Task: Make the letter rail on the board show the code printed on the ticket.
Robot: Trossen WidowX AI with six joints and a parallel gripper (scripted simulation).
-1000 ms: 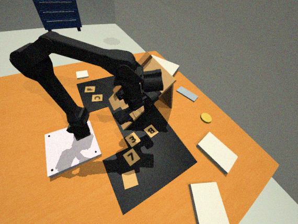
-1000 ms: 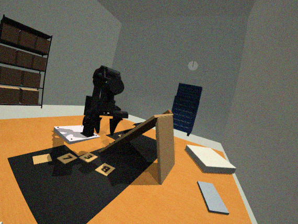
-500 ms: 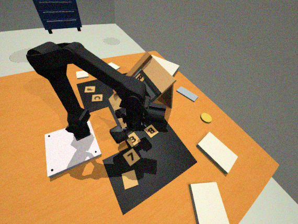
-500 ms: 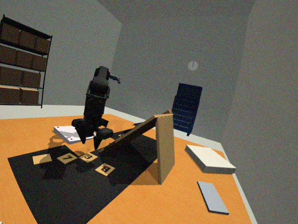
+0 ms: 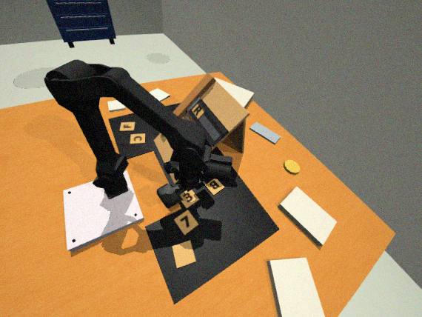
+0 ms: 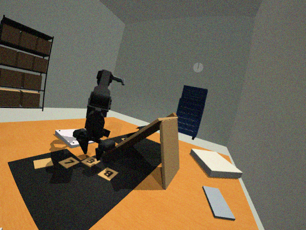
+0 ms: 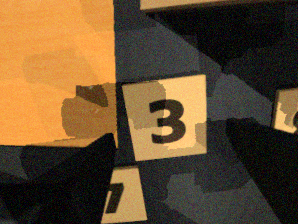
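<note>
Gripper (image 5: 188,198) (image 6: 92,157) (image 7: 171,129) is down over the black mat (image 5: 237,218) (image 6: 80,199) (image 7: 240,100), fingers well apart but short of full spread, nothing held. The 3 tile (image 5: 189,198) (image 6: 90,161) (image 7: 170,117) lies flat between the fingertips as the wrist view shows it; top view has the gripper covering part of it. 7 tile (image 5: 186,222) (image 6: 68,162) (image 7: 127,195) is beside it, partly cut off by one finger in the wrist view. The 8-or-B tile (image 5: 215,186) (image 6: 108,173) (image 7: 287,112) is near the other finger, mostly out of the wrist frame; can't tell which character. Letter rail (image 5: 211,124) is up-slope from the gripper, R tile (image 5: 198,110) at its far end. Arm blocks part of the board (image 5: 229,107) (image 6: 169,150); ticket can't be seen.
</note>
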